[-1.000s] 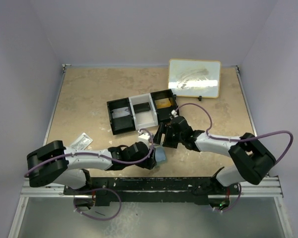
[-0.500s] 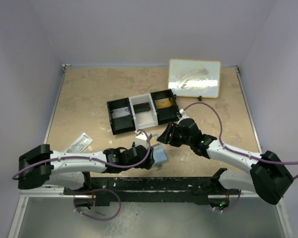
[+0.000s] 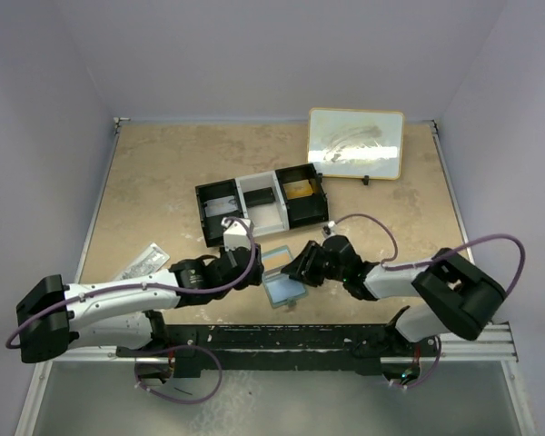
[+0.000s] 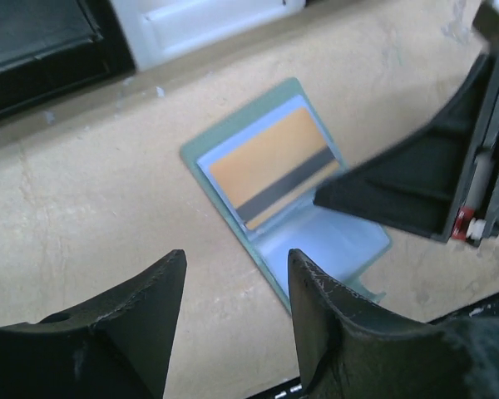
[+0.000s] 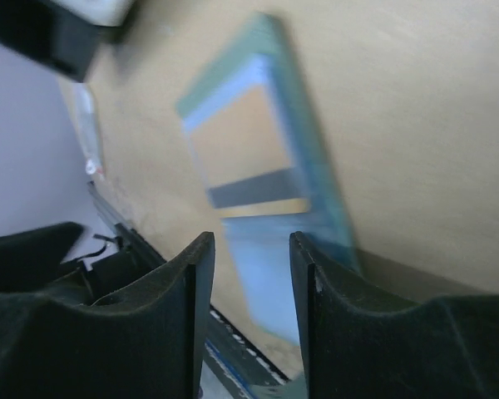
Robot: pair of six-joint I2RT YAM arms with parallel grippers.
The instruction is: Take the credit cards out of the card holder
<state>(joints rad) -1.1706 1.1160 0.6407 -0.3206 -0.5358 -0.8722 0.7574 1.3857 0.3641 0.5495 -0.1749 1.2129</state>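
Operator: Grippers first. How wide are they, and is either holding anything?

Observer: The left gripper (image 4: 237, 274) has its jaws spread, with only bare tabletop (image 3: 163, 182) between them. The right gripper (image 5: 249, 249) also has its jaws apart, with a narrower gap and nothing pinched. That wrist view is blurred, though.

Operator: Where is the card holder?

Observer: The card holder (image 4: 316, 241) lies open and flat on the tabletop near the tray (image 3: 203, 213), on the tray's side toward the arm bases. An orange card (image 4: 266, 162) with a dark stripe sits in the half closer to the tray.

Operator: Does either gripper touch it?

Observer: The left one hangs clear above the tabletop. One right finger (image 4: 407, 183) reaches over the card holder's edge, its tip beside the card. I cannot tell whether it makes contact.

Operator: And the arms?

Observer: The left arm (image 3: 118, 295) stretches low from its base toward the tray's near side. The right arm (image 3: 400, 277) is folded at the elbow, with its forearm lying low and pointing back toward the tray.
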